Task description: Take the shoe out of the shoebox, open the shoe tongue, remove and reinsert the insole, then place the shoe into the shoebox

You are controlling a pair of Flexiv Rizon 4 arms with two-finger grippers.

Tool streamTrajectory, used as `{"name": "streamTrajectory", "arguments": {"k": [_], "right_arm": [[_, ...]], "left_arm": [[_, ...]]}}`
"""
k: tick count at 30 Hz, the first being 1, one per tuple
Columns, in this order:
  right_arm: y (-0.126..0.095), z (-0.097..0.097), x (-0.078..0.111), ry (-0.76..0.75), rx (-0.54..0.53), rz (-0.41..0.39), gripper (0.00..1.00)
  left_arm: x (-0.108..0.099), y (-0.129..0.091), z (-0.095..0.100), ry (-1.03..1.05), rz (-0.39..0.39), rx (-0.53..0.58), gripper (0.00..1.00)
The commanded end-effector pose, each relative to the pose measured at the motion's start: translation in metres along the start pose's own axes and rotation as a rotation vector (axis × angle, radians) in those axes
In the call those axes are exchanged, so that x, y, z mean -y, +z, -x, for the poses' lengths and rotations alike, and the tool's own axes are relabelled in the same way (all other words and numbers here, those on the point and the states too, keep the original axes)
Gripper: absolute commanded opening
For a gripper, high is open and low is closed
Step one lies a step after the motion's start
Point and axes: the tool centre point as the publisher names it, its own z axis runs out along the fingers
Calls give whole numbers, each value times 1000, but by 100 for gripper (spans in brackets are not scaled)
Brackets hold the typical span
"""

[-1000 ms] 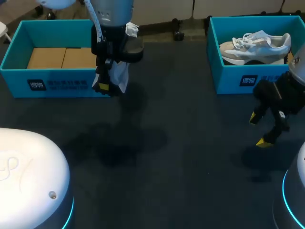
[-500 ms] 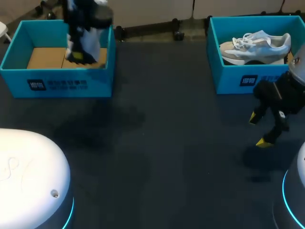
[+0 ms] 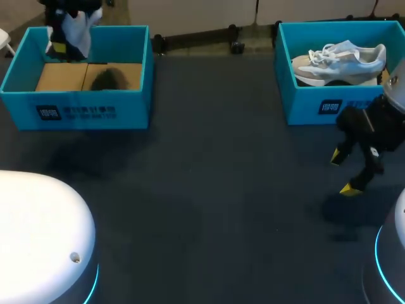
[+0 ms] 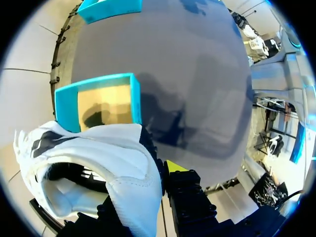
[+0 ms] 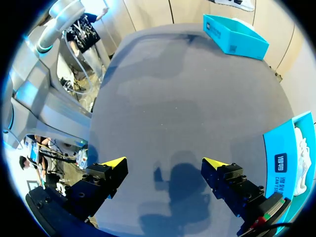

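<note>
Worktop point(image 3: 209, 190): dark grey, matte.
Left jaws: clamped on white shoe point(image 4: 98, 158), over far-left corner shoebox point(image 3: 76, 114).
Right jaws: wide apart, empty, near right edge.

Teal on the walls of the left cardboard shoebox point(image 3: 136, 101), tan on its floor, a dark label printed white in front. Same teal and label on the right cardboard shoebox point(image 3: 300, 104), around a white-laced grey-and-beige sneaker point(image 3: 342, 60). White with black streaks on the held mesh sneaker point(image 4: 113, 158). Dark grey table point(image 3: 221, 190). Yellow tips on the black right gripper point(image 5: 164, 163).
</note>
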Motion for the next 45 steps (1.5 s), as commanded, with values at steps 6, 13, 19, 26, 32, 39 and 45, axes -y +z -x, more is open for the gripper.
{"name": "streamTrajectory", "arguments": {"k": [6,13,19,26,32,39,45], "right_arm": [[1,0,0,1,0,-3,100],[1,0,0,1,0,-3,100],[1,0,0,1,0,-3,100],[1,0,0,1,0,-3,100],[1,0,0,1,0,-3,100],[1,0,0,1,0,-3,100],[1,0,0,1,0,-3,100]], "left_arm": [[-52,-3,45,45,1,-34,0],[-52,-3,45,45,1,-34,0],[-52,-3,45,45,1,-34,0],[-74,5,76,-5,-2,-29,0],[-93,19,115,0,-20,-49,0],[-110,22,119,49,-52,-43,0],[-124,24,112,329,-59,14,0]]}}
